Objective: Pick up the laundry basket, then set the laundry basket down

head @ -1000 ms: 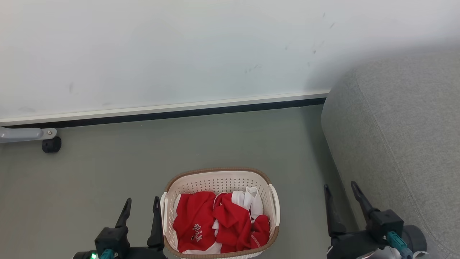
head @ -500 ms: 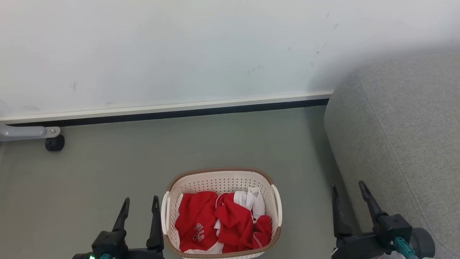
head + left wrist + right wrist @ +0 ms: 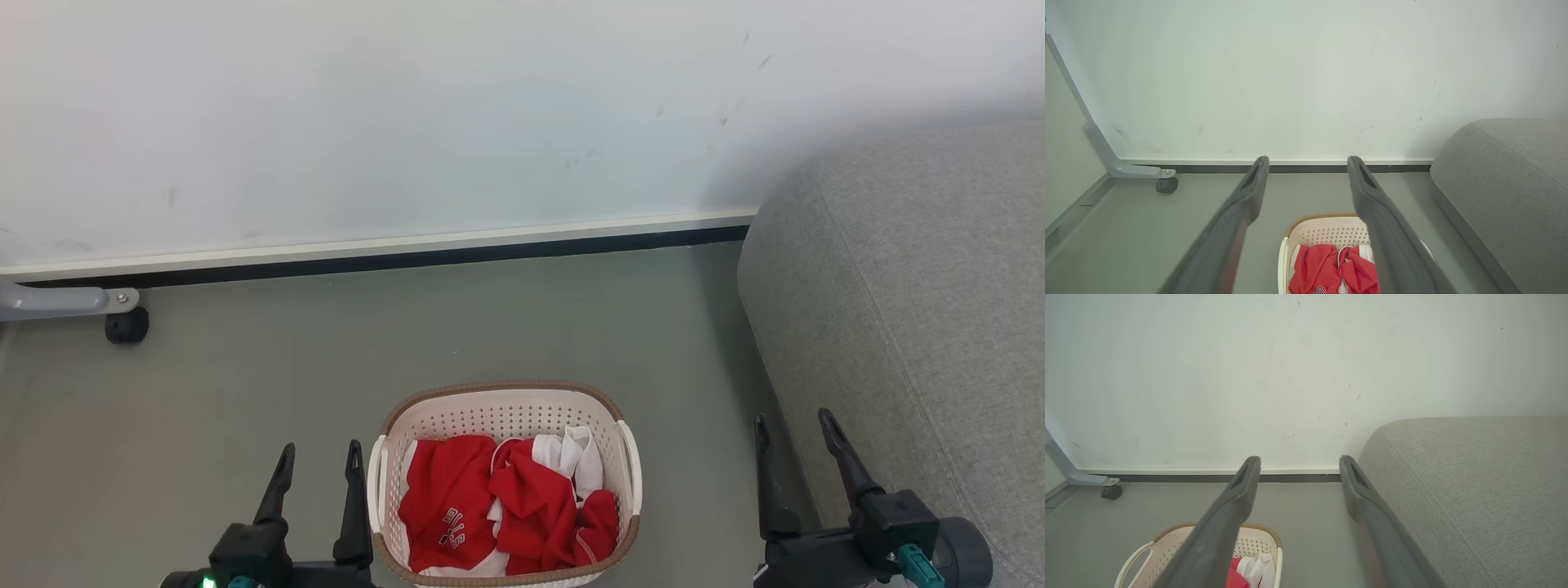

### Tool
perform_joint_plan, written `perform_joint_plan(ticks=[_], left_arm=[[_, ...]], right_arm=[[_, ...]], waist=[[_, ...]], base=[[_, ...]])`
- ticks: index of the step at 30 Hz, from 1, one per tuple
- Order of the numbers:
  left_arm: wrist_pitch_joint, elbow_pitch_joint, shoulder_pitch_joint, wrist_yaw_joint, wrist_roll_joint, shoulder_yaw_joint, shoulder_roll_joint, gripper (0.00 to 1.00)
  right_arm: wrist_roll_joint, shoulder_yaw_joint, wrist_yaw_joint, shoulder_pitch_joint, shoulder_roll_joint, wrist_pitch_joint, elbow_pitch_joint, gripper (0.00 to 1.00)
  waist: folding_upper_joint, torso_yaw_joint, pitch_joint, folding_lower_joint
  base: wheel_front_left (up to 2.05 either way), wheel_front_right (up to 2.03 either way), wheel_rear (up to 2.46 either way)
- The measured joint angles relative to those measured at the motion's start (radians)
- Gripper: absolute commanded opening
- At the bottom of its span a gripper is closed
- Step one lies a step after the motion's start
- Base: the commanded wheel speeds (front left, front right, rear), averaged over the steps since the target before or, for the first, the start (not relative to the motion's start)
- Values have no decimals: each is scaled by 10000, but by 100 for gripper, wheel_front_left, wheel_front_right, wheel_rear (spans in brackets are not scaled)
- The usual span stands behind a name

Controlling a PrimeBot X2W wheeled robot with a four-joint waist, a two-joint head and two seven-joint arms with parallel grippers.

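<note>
Here, the laundry basket (image 3: 502, 416) sits on a smooth grey floor (image 3: 490, 327), below a pale wall.
Rounded, perforated cream plastic with a brown woven-look rim, it holds crumpled red and white clothes (image 3: 490, 506). The left gripper (image 3: 321, 447) stands just beside its left handle, fingers apart and empty (the right gripper (image 3: 793, 416) likewise, farther off, near a coarse grey sofa (image 3: 914, 286)).

the head view's whole picture sits slightly further right than a second ago, which is a camera shift. beyond that shift, the right gripper (image 3: 791, 416) is now closer to the grey sofa (image 3: 914, 310). the left gripper (image 3: 320, 446) is a touch further from the left handle of the laundry basket (image 3: 506, 385).
</note>
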Motion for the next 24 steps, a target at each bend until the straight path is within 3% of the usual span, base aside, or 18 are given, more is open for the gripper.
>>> perform_joint_plan(ticks=[24], left_arm=[[0, -155, 151, 2, 73, 12, -2, 100]], right_arm=[[-163, -96, 0, 190, 77, 0, -221, 100]], waist=[[0, 57, -10, 0]], base=[[0, 0, 0]])
